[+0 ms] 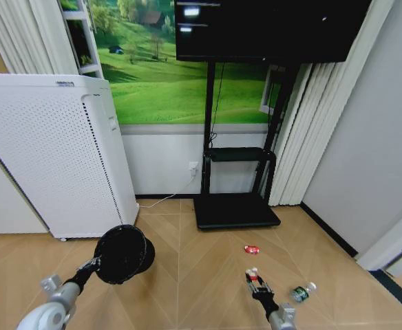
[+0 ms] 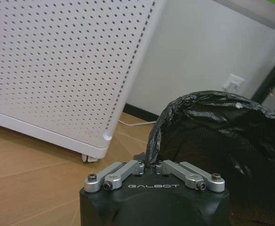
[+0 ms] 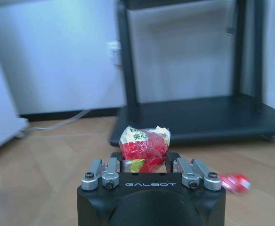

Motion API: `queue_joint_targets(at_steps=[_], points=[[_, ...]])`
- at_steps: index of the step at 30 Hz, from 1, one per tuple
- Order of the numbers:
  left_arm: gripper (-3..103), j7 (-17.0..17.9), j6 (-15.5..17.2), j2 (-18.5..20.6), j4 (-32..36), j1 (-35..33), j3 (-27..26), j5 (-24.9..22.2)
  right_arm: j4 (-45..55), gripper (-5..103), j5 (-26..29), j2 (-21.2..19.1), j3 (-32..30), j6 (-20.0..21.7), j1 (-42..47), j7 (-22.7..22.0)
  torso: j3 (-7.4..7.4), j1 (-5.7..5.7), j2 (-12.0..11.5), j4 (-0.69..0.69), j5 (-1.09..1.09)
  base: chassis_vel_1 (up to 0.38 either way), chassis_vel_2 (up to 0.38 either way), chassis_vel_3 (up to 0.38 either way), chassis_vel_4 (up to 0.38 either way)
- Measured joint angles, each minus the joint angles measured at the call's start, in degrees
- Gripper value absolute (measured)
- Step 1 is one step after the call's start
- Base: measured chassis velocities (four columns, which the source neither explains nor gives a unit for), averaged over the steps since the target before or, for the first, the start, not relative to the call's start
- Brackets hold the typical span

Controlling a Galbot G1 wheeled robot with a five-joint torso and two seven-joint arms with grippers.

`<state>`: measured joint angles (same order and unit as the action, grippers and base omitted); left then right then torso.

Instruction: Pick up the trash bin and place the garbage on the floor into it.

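Left gripper (image 2: 152,165) clamps the trash bin (image 1: 123,253) rim, bin held off the floor (image 1: 201,275). Right gripper (image 3: 145,162) grips a red-and-white wrapper (image 3: 144,148), well right of the bin. Step: deposit. Next: carry the wrapper over the bin mouth, release. Bottle (image 1: 302,292) and red piece (image 1: 251,249) lie on the floor.

White perforated appliance (image 1: 49,155) is standing at nine o'clock; black TV stand (image 1: 237,199) is sitting at twelve, its cable (image 1: 161,200) trailing floorward.
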<state>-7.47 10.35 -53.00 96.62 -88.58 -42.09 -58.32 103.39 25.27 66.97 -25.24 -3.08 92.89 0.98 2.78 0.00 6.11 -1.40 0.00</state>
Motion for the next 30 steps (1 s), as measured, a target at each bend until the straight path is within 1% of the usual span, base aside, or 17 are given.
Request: queue_joint_targets(at_steps=[3, 5, 6, 9, 10, 11, 12, 13, 14, 15, 16, 19, 20, 21, 22, 26, 30], points=[[4, -2.35, -0.3, 1.7, -1.89, 1.15, 2.32, 1.1, 1.95, 44, 0.41, -0.89, 1.66, 0.78, -0.7, -0.77, 0.0, 0.0, 0.0, 0.04, -0.01, 0.0, 0.0, 0.0, 0.0], [4, -4.77, -0.78, 5.02, -6.02, 6.41, 11.17, 2.26, 4.52, 44, 0.58, -0.23, 3.46, 1.88, -0.53, -1.53, 0.0, 0.0, 0.0, 0.02, 0.02, 0.0, 0.0, 0.0, 0.0], [4, -4.77, -0.78, 5.02, -6.02, 6.41, 11.17, 2.26, 4.52, 44, 0.58, -0.23, 3.46, 1.88, -0.53, -1.53, 0.0, 0.0, 0.0, 0.02, 0.02, 0.0, 0.0, 0.0, 0.0], [4, -7.0, -1.73, 6.61, -10.56, 14.94, 20.24, 3.03, 5.04, 44, -1.97, 1.06, 4.44, 1.3, -0.49, -1.53, 0.0, 0.0, 0.0, -0.04, -0.04, 0.0, 0.0, 0.0, 0.0], [4, -7.0, -1.73, 6.61, -10.56, 14.94, 20.24, 3.03, 5.04, 44, -1.97, 1.06, 4.44, 1.3, -0.49, -1.53, 0.0, 0.0, 0.0, -0.04, -0.04, 0.0, 0.0, 0.0, 0.0], [4, -8.1, -2.3, 6.83, -12.72, 19.35, 25.0, 3.44, 3.96, 44, -5.26, 1.84, 4.42, -0.23, -0.87, -1.05, -0.01, 0.0, 0.01, -0.05, 0.07, 0.0, 0.0, 0.0, 0.0], [4, -8.91, -2.42, 6.7, -15.07, 23.46, 29.89, 3.75, 3.03, 44, -7.33, 2.41, 4.15, -1.86, -1.0, -0.24, 0.0, 0.0, 0.0, -0.04, 0.02, 0.0, 0.0, 0.0, 0.0], [4, -9.22, -2.45, 6.41, -16.53, 25.9, 32.92, 3.83, 2.91, 44, -7.62, 2.58, 3.89, -2.61, -0.87, 0.21, 0.01, 0.0, 0.0, -0.02, -0.05, 0.0, 0.0, 0.0, 0.0], [4, -9.22, -2.45, 6.41, -16.53, 25.9, 32.92, 3.83, 2.91, 44, -7.62, 2.58, 3.89, -2.61, -0.87, 0.21, 0.01, 0.0, 0.0, -0.02, -0.05, 0.0, 0.0, 0.0, 0.0], [4, -9.34, -2.54, 5.78, -18.32, 29.3, 36.97, 3.86, 3.14, 44, -7.27, 2.59, 3.57, -3.26, -0.55, 0.97, 0.0, 0.0, 0.0, -0.01, -0.03, 0.0, 0.0, 0.0, 0.0], [4, -9.34, -2.54, 5.78, -18.32, 29.3, 36.97, 3.86, 3.14, 44, -7.27, 2.59, 3.57, -3.26, -0.55, 0.97, 0.0, 0.0, 0.0, -0.01, -0.03, 0.0, 0.0, 0.0, 0.0], [4, -7.74, -2.83, 3.13, -22.95, 38.14, 46.72, 4.22, 4.37, 44, -8.39, 2.54, 2.28, -4.02, 0.03, 2.48, 0.0, 0.0, 0.0, -0.03, -0.02, 0.0, 0.0, 0.0, 0.0], [4, -7.74, -2.83, 3.13, -22.95, 38.14, 46.72, 4.22, 4.37, 44, -8.39, 2.54, 2.28, -4.02, 0.03, 2.48, 0.0, 0.0, 0.0, -0.03, -0.02, 0.0, 0.0, 0.0, 0.0], [4, -6.66, -2.83, 2.04, -24.18, 41.32, 50.48, 4.38, 4.41, 44, -9.25, 2.9, 1.63, -4.55, 0.03, 2.97, 0.01, 0.0, 0.0, -0.01, 0.02, 0.0, 0.0, 0.0, 0.0], [4, -6.66, -2.83, 2.04, -24.18, 41.32, 50.48, 4.38, 4.41, 44, -9.25, 2.9, 1.63, -4.55, 0.03, 2.97, 0.01, 0.0, 0.0, -0.01, 0.02, 0.0, 0.0, 0.0, 0.0], [4, -2.72, -2.6, -0.79, -24.42, 47.4, 58.33, 3.3, 7.52, 44, -8.4, 3.15, 0.14, -7.4, 2.66, 7.42, 0.0, 0.0, 0.0, -0.03, -0.01, 0.0, 0.0, 0.0, 0.0], [4, -0.82, -2.12, -1.72, -23.06, 49.08, 60.83, 2.51, 9.7, 44, -8.54, 3.3, 0.23, -9.18, 4.01, 10.42, 0.0, 0.0, 0.0, -0.04, 0.02, 0.0, 0.0, 0.0, 0.0]])
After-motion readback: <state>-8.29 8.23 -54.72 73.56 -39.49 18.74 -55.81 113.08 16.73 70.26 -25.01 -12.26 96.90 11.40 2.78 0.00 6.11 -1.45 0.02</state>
